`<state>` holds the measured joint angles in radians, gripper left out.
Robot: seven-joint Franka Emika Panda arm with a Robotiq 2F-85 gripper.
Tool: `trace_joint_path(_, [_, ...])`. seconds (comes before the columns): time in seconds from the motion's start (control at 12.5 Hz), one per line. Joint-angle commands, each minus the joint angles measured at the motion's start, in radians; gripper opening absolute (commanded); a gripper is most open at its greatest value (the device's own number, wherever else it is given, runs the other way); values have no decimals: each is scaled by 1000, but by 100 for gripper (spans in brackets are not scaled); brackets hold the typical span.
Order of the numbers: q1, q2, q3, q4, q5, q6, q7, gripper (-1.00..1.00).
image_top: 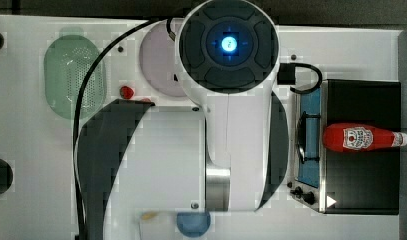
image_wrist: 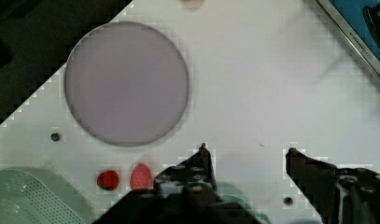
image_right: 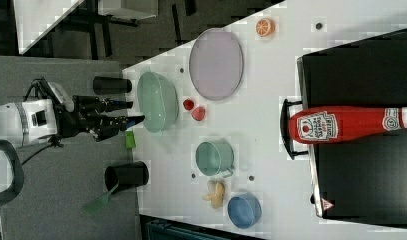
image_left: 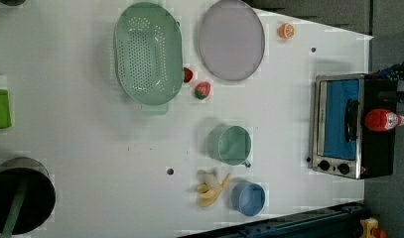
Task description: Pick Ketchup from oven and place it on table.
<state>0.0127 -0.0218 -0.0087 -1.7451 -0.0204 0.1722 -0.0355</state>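
The ketchup (image_top: 363, 137) is a red bottle with a white cap, lying on its side across the oven's black top (image_top: 363, 185); the cap points to the top view's right. It also lies on the oven (image_left: 338, 126) as the ketchup (image_left: 383, 120) in the left view and the ketchup (image_right: 341, 125) in the right view. The oven door is closed. My gripper (image_wrist: 247, 151) is open with nothing between its fingers, hanging high over the white table (image_wrist: 271, 84), far from the oven (image_wrist: 360, 32). In the right view the gripper (image_right: 128, 112) is at the far left.
On the table are a green colander (image_left: 147, 54), a pale plate (image_left: 232, 39), two strawberries (image_left: 202, 90), a green mug (image_left: 230, 145), a banana (image_left: 212, 188), a blue bowl (image_left: 249, 198) and an orange slice (image_left: 286, 30). A black pot (image_left: 21, 196) stands at the left view's lower left.
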Motion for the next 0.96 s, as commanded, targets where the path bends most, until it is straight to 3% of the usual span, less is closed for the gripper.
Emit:
trace_joint_path(0.08, [-27, -295, -14, -96, 3, -213, -56, 59])
trace_joint_path(0.24, [-28, -293, -17, -96, 2, -208, -56, 99])
trace_joint_path(0.56, [-57, -261, -85, -96, -11, -163, -56, 100])
trace_joint_path(0.96, [-98, -142, -268, -94, -11, -7, -56, 100])
